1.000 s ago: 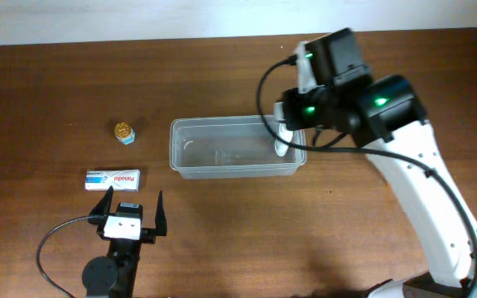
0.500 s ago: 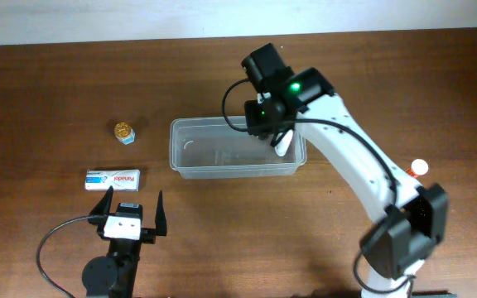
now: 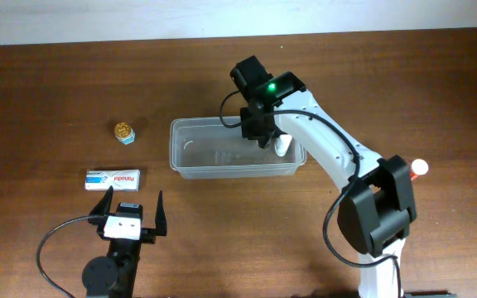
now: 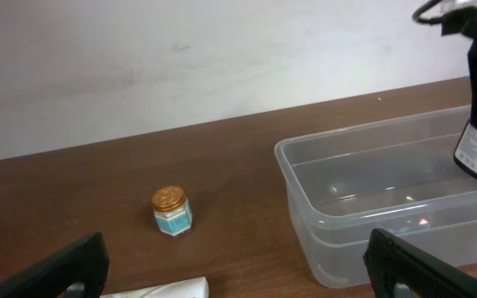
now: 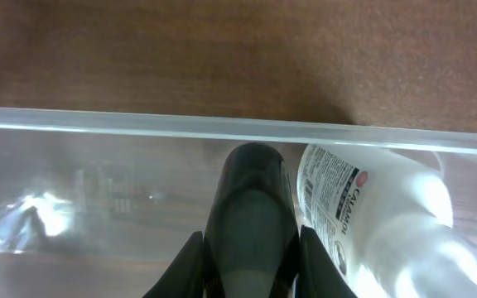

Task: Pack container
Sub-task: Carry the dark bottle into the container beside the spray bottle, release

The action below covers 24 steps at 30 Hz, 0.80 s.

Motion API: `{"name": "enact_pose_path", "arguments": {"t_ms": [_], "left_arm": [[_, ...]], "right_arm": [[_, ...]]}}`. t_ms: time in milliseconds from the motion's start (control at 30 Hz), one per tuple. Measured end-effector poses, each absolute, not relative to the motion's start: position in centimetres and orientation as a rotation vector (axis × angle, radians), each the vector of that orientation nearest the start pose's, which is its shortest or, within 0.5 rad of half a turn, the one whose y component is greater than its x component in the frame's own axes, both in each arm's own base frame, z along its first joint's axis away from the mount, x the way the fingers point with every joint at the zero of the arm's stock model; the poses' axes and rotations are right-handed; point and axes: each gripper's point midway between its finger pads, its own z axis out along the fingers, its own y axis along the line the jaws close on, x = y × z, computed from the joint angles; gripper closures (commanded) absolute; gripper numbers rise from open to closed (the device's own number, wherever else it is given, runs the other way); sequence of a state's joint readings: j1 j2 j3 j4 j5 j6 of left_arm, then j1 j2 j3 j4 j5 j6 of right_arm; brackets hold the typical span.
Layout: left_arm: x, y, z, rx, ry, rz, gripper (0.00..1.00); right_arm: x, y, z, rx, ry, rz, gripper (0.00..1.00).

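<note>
Overhead | right claw [image 5: 252, 199] has shifted from the right end of the container [image 3: 214, 171] toward its middle; grip not discernible | white bottle [image 3: 282, 147] stays inside at that end | left claw [image 3: 134, 197] spread, empty, left of container | judged: one item packed, jar [image 3: 123, 132] and box [image 3: 113, 178] left of container remain

Brown wooden table [image 3: 56, 83], overhead view. The clear container [image 3: 222, 122] rests near the centre. Well to its left stands a small gold-lidded jar [image 3: 123, 132], with a flat white box [image 3: 113, 178] lying apart from it, nearer the front. A small white-tipped red object [image 3: 419, 168] sits far right.
</note>
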State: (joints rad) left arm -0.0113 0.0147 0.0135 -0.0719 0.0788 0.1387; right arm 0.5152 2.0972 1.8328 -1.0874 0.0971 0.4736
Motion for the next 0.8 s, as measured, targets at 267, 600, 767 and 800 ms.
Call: {"name": "enact_pose_path", "arguments": {"t_ms": [267, 600, 767, 800], "left_arm": [[24.6, -1.6, 15.9, 0.183, 1.633, 0.033, 0.01], [24.6, -1.6, 15.9, 0.183, 1.634, 0.033, 0.00], [24.6, -1.6, 15.9, 0.183, 1.634, 0.033, 0.01], [24.6, -1.6, 15.9, 0.183, 1.634, 0.033, 0.01]], "right_arm": [[40.8, 20.8, 8.7, 0.031, 2.914, -0.005, 0.82], [40.7, 20.5, 8.1, 0.072, 2.929, -0.022, 0.72], [40.6, 20.5, 8.1, 0.086, 2.929, -0.027, 0.66], [40.6, 20.4, 8.1, 0.086, 2.929, -0.028, 0.65]]}}
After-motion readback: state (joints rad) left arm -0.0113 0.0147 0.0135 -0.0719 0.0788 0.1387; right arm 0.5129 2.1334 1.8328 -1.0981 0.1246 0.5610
